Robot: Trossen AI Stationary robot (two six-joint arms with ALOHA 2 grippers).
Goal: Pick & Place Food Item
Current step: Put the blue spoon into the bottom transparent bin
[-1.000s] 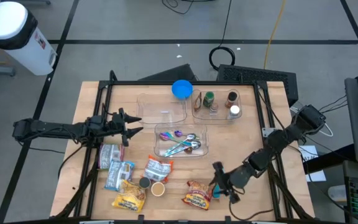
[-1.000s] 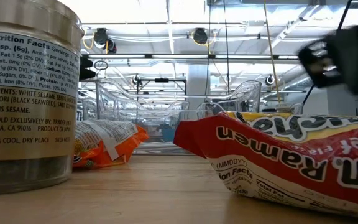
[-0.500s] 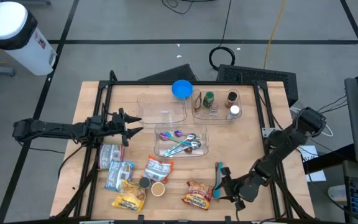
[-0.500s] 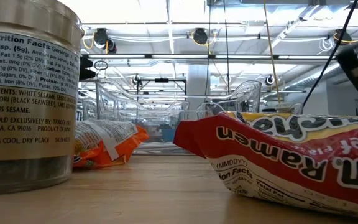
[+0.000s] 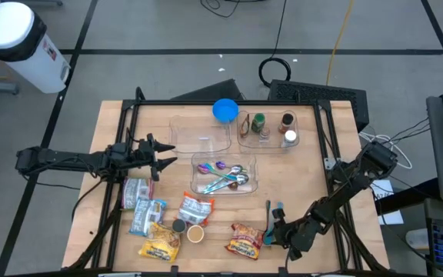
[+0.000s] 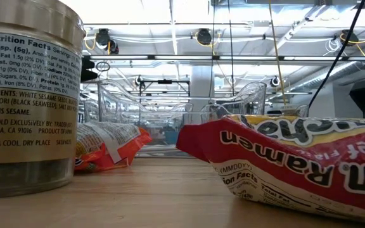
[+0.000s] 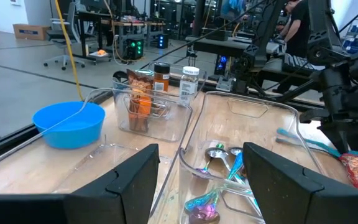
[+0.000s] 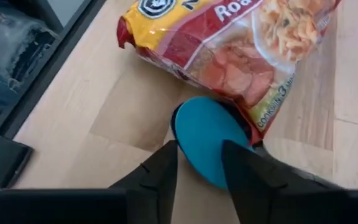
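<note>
A red-and-yellow ramen packet [image 5: 244,240] [image 8: 229,43] [image 6: 296,164] lies flat near the table's front edge. Just right of it a teal utensil [image 5: 271,215] [image 7: 300,140] lies on the wood, its round end [image 8: 207,140] against the packet's corner. My right gripper [image 5: 277,232] [image 8: 199,163] slants down toward the packet, open, with one finger over each side of that round end. My left gripper [image 5: 166,155] [image 7: 194,171] waits open and level at the table's left side. My right gripper's fingers [image 8: 160,165] stand over the near part of the teal utensil's round end [image 8: 207,140], slanting down from the table's right. Whether they touch it, I cannot tell. The utensil lies on the table.
More packets [image 5: 195,208] [image 5: 148,217] [image 5: 160,248], a tin [image 5: 135,192] [image 6: 27,95] and small cans [image 5: 195,233] lie front left. Clear bins stand at the middle and back: one with spoons [image 5: 225,175], one with jars [image 5: 268,131], one bare [image 5: 200,135]. A blue bowl [image 5: 224,110] is behind.
My right gripper has swung toward the table's near edge and sunk lower, uncovering the teal utensil beside the packet. In the low view it has left the upper right of the picture. The packet has stayed where it was, but the utensil has shifted.
</note>
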